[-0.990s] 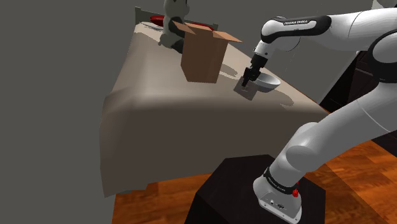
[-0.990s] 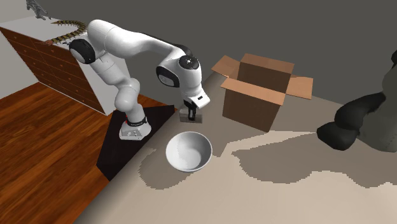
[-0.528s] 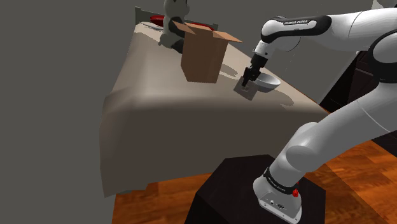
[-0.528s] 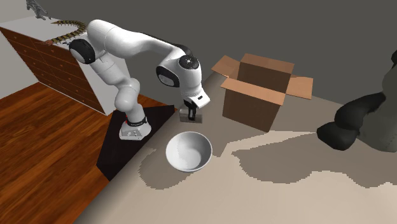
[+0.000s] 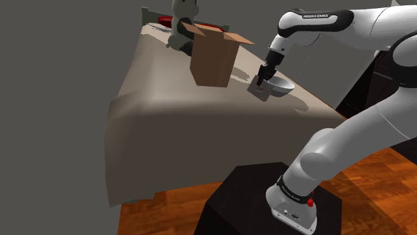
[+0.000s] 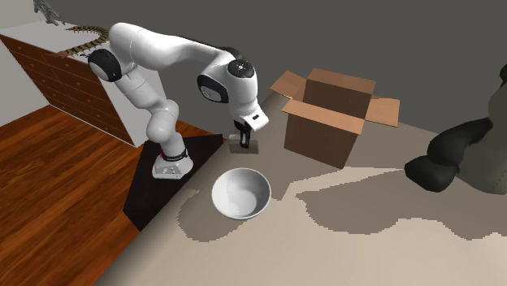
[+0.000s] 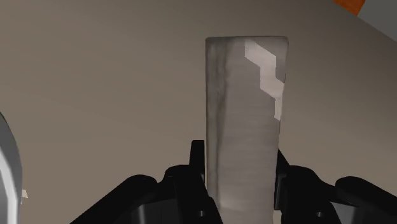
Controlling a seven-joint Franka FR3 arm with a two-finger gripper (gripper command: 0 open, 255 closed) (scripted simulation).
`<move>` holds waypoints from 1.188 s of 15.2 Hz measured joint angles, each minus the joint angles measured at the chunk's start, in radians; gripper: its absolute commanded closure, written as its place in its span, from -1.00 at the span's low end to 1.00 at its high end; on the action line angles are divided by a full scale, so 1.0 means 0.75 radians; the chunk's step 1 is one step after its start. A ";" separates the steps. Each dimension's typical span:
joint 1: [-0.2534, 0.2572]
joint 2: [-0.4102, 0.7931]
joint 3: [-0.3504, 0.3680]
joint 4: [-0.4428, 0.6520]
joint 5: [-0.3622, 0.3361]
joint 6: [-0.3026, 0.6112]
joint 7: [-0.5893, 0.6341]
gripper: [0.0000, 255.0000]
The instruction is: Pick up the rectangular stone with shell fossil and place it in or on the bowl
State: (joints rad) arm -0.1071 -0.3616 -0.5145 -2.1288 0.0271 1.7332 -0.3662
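A grey rectangular stone [image 7: 245, 114] with a pale patch stands upright between my fingers. My gripper [image 7: 240, 165] is shut on its lower part. In the shoulder view the gripper [image 5: 260, 81] holds the stone [image 5: 261, 91] just above the beige surface, beside the white bowl [image 5: 282, 86]. In the second exterior view the stone [image 6: 244, 147] hangs under the gripper [image 6: 244, 140], behind the bowl [image 6: 240, 195] and left of the cardboard box. A sliver of the bowl's rim [image 7: 7, 167] shows beside the left finger.
An open cardboard box [image 6: 329, 122] stands close to the stone. A dark lumpy figure [image 6: 463, 154] sits at the second exterior view's right. The beige surface [image 5: 167, 127] drops off toward the wood floor [image 6: 57, 187]. A dresser [image 6: 69, 77] stands behind the arm.
The arm has risen a little and the stone has come up off the surface with it. The fingers have tightened on the stone.
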 measured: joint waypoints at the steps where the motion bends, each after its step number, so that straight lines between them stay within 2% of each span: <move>1: 0.001 -0.001 0.003 0.016 0.001 -0.016 0.004 1.00; 18: 0.020 0.039 0.014 0.353 0.024 -0.315 0.036 1.00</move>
State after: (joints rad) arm -0.0920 -0.3324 -0.5039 -1.8637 0.0453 1.4969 -0.3389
